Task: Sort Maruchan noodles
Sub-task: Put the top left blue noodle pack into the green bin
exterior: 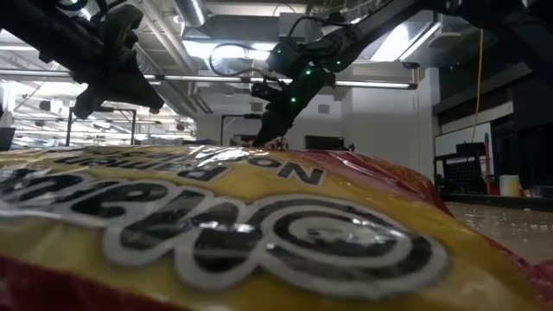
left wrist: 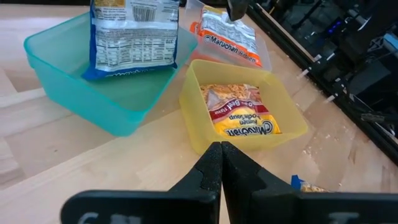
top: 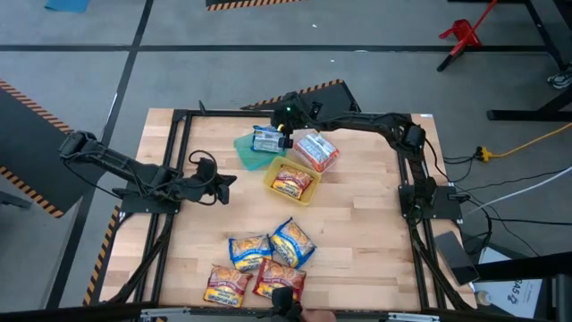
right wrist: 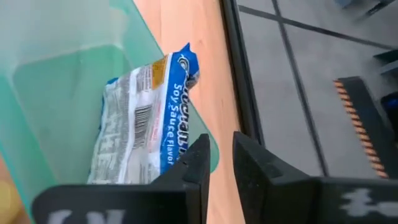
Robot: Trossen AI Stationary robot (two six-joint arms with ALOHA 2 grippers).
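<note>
A red-and-yellow packet [exterior: 242, 233] is filling about the lower half of the low view, pressing so close to the lens that its edges are running out of frame and it is hiding the table behind it. Inside the teal container [right wrist: 56, 93], the blue packet [right wrist: 140, 124] is losing its lower end behind the right gripper [right wrist: 219, 163]. Near that teal container, the clear container [left wrist: 245, 43] is showing only partly in the left wrist view, its far end cut off by the frame's edge.

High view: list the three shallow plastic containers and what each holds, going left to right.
Teal plastic container holding a blue-and-white noodle packet → yellow plastic container holding an orange-red-and-yellow packet → clear plastic container holding a red-and-white packet.
</note>
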